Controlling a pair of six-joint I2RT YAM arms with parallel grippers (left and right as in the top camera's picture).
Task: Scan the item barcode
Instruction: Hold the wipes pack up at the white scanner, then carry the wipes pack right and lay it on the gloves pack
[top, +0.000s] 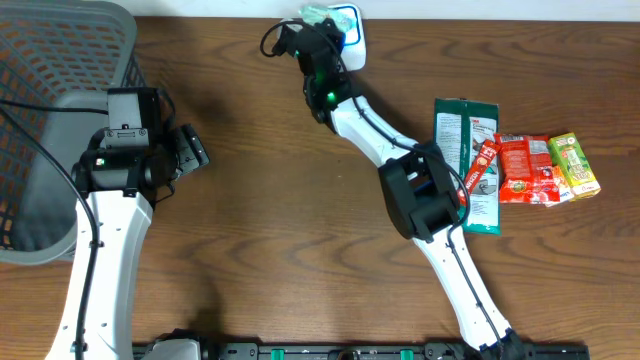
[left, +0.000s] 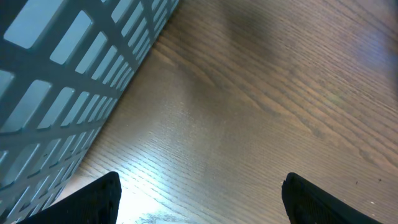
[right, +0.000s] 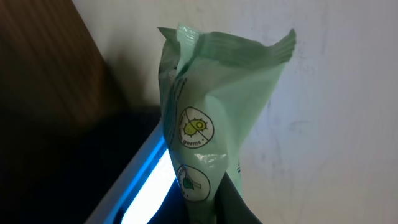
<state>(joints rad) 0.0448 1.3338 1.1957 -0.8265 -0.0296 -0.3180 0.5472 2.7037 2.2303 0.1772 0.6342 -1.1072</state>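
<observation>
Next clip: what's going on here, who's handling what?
The right end effector is shut on a pale green plastic packet, holding it up at the white scanner with a blue glow by the table's far edge. The left end effector hangs open and empty over the wooden table, beside the grey mesh basket. A green-and-white pouch and red packets lie to the right.
</observation>
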